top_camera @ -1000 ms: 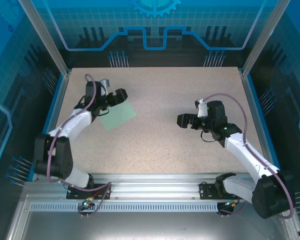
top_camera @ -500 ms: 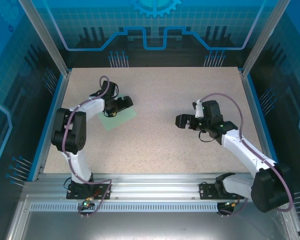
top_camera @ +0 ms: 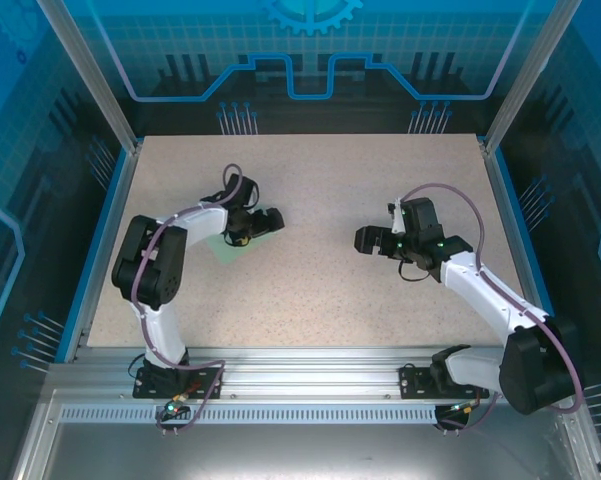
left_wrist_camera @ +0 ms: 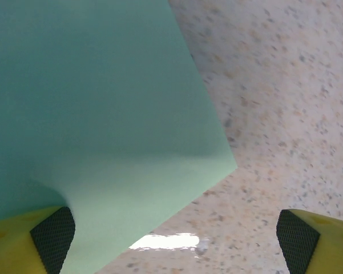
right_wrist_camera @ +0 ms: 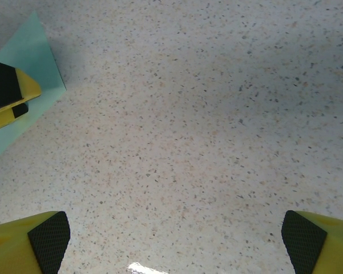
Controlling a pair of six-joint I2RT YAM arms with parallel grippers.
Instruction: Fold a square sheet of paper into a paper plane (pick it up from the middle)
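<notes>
While the left gripper (top_camera: 265, 222) hangs low over it with its claw spread wide, the thin, pale mint-green square sheet of paper (top_camera: 224, 247) lies on the left half of the table, toward the far side. No crease shows in it, so by my reading no fold is made yet.

Left wrist view: the sheet (left_wrist_camera: 103, 103) spreads from the upper left, one corner pointing right. It bows up a little beside the left black pad (left_wrist_camera: 52, 231). Whether that pad touches it, cannot tell. The other pad (left_wrist_camera: 297, 245) stands well apart over bare table.

Handling, as judged:
- Very light and limp. It will flex, slide or flutter under a small push.
- Creases easily, and a stray pinch would mark it.
- Lying flat, it offers no edge to grab. The middle would have to be pinched up into a ridge, as the task asks.

The right gripper (top_camera: 365, 240) is also wide open and holds nothing, right of centre over bare surface. From its wrist camera the sheet (right_wrist_camera: 34, 54) shows at the far left.

Surface: a speckled beige tabletop (top_camera: 320, 290), slightly glossy, smooth and level.

Room: blue translucent enclosure walls (top_camera: 310, 50) with aluminium corner posts, and an aluminium rail (top_camera: 310, 375) along the near edge.
</notes>
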